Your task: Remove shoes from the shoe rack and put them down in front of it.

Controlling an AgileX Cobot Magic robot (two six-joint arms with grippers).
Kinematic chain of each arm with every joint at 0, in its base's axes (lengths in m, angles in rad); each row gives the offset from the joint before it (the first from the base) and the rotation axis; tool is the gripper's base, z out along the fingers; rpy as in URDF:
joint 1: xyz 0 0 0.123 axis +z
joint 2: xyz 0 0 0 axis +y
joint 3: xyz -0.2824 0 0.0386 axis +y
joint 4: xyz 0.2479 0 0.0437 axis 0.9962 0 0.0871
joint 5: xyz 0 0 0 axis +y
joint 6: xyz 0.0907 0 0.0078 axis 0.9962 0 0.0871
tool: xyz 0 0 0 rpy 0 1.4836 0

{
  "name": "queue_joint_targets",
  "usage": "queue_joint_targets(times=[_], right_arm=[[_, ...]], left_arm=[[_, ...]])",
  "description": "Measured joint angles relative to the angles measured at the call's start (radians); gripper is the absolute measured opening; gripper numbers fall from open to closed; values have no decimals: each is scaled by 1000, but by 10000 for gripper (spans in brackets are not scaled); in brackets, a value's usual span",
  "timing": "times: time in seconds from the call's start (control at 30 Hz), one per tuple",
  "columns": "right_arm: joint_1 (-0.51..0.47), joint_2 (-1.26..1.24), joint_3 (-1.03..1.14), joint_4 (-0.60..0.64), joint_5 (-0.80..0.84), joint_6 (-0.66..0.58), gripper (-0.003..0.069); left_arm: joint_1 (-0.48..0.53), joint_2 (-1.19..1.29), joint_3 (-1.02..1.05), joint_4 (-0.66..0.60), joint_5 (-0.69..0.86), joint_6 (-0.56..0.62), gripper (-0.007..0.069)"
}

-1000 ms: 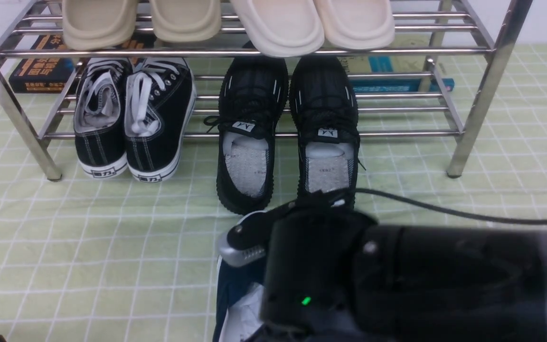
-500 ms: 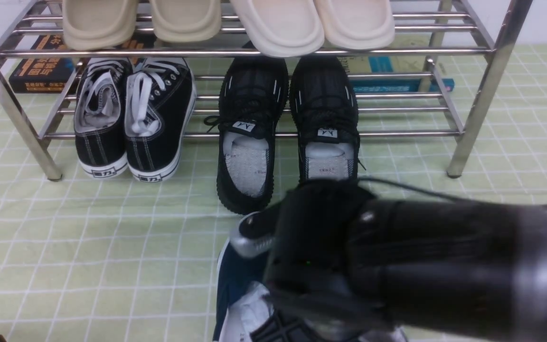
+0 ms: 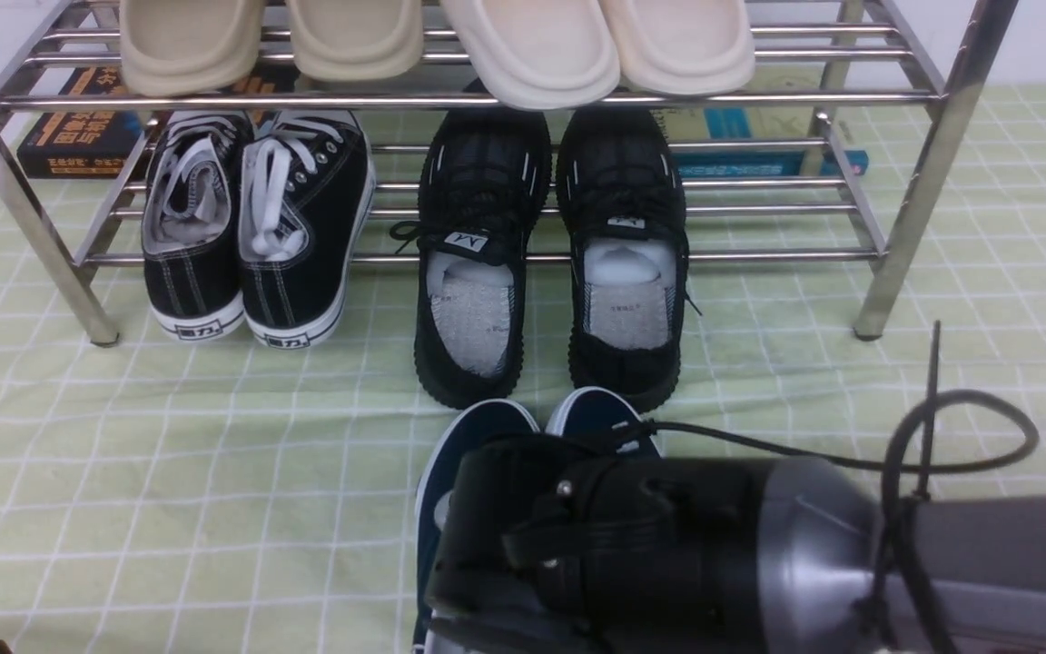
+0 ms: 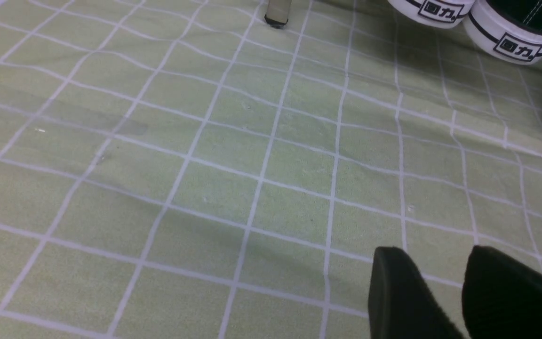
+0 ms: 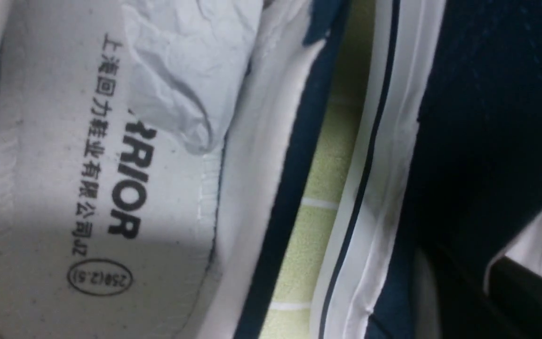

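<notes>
Navy shoes (image 3: pixel 478 436), white soles, paper-stuffed, left tool (image 4: pixel 438 268) spread, right tool (image 5: pixel 530 296) state unclear

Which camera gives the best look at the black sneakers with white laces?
The front view: both black sneakers show whole, laces to heels, on the shoe rack, lower tier. The left wrist view catches only their white heel ends with logo labels. The right wrist view shows none of them, only the navy shoes close up.

The right arm (image 3: pixel 650 545) has black housing, small screws and a grey collar (image 3: pixel 814 536); beside the collar, a zip-tied black cable (image 3: pixel 968 394) loops.
</notes>
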Motion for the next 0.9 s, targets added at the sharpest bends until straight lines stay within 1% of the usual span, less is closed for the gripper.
queue_joint_targets(times=[0.1, 0.17, 0.3, 0.33, 0.37, 0.4, 0.43, 0.5, 0.53, 0.6, 0.73, 0.87, 0.9], right_arm=[[-2, 0, -1, 27, 0, 1, 89], [-3, 0, -7, 61, -1, 0, 129], [-3, 0, -32, 122, 0, -18, 246], [-3, 0, -44, 126, 4, -29, 297], [-3, 0, -57, 128, 6, -42, 326], [-3, 0, -60, 130, 6, -45, 333], [-3, 0, -90, 134, 7, -78, 392], [-3, 0, -109, 135, 17, -99, 423], [-3, 0, -148, 133, 24, -143, 450], [-3, -5, -192, 123, 14, -195, 463], [-4, -34, -252, 98, 6, -277, 452], [-35, -88, -268, 67, 11, -333, 411], [-50, -104, -270, 62, 11, -354, 391]], left_arm=[[0, 0, 0, 0, 0, 0, 239], [0, 0, 0, 0, 0, 0, 239], [0, 0, 0, 0, 0, 0, 239], [0, 0, 0, 0, 0, 0, 239], [0, 0, 0, 0, 0, 0, 239], [0, 0, 0, 0, 0, 0, 239], [0, 0, 0, 0, 0, 0, 239], [0, 0, 0, 0, 0, 0, 239], [0, 0, 0, 0, 0, 0, 239], [0, 0, 0, 0, 0, 0, 239], [0, 0, 0, 0, 0, 0, 239], [0, 0, 0, 0, 0, 0, 239], [0, 0, 0, 0, 0, 0, 239]])
